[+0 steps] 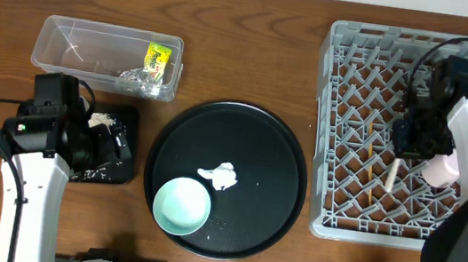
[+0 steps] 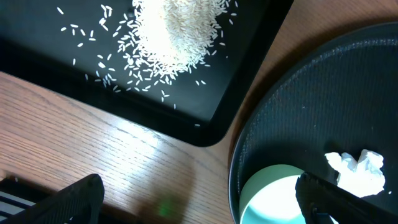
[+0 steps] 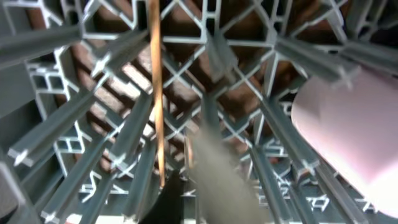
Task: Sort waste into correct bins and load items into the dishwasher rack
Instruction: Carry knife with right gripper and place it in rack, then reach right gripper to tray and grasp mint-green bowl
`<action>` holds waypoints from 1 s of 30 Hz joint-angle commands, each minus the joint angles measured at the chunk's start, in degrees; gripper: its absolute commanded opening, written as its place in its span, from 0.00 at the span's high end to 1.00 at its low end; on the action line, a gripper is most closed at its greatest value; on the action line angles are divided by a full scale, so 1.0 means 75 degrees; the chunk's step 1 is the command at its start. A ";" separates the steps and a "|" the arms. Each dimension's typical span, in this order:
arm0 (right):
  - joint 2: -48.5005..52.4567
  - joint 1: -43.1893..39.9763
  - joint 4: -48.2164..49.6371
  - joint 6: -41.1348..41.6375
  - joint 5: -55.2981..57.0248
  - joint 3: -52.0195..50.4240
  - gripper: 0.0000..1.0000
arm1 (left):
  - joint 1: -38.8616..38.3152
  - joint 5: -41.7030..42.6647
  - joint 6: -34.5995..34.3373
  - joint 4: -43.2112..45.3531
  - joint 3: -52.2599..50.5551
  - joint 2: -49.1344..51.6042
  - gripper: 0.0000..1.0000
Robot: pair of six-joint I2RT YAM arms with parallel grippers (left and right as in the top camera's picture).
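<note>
I am judging this well along, with two things left. Starting from the round black tray (image 1: 286, 146): at its near edge the mint-green bowl (image 1: 182, 205) is sitting unloaded. Just beyond it, toward the tray's middle, the crumpled white tissue (image 1: 221, 177) is lying unsorted.

Left of the round tray, the shallow black rectangular tray (image 1: 122, 169) is holding the heaped rice grains (image 2: 174, 31). My left hand (image 1: 115, 141) is hovering over its corner, fingers spread wide, gripping nothing.

Right of the round tray, the grey dishwasher rack (image 1: 355, 92) is carrying a pink cup (image 1: 441, 167) and a wooden chopstick (image 3: 155, 93). My right hand (image 1: 414, 135) is hanging low among the pegs; I cannot tell whether its fingers are parted or together.

Far left of the round tray, the clear tub (image 1: 56, 47) is holding the yellow-green packet (image 1: 159, 57) and clear wrapper (image 1: 137, 82).

Nothing is blocking the bowl or the tissue; only the pegs are crowding the right hand.
</note>
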 commanded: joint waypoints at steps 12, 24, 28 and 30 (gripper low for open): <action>-0.0495 0.0178 0.0787 0.0256 -0.1652 0.0219 0.63 | 0.0038 -0.0146 -0.0093 -0.0023 0.0079 -0.0015 0.01; -0.0947 0.3171 0.1110 -0.0134 -0.2853 0.0259 0.50 | 0.0038 -0.0149 -0.0093 -0.0023 0.0079 -0.0015 0.01; -0.0627 0.4500 0.1093 -0.0052 -0.2853 0.0242 0.50 | 0.0038 -0.0149 -0.0093 -0.0023 0.0079 -0.0015 0.00; -0.0379 0.5071 0.1096 0.0184 -0.2853 0.0242 0.50 | 0.0038 -0.0149 -0.0093 -0.0026 0.0079 -0.0015 0.00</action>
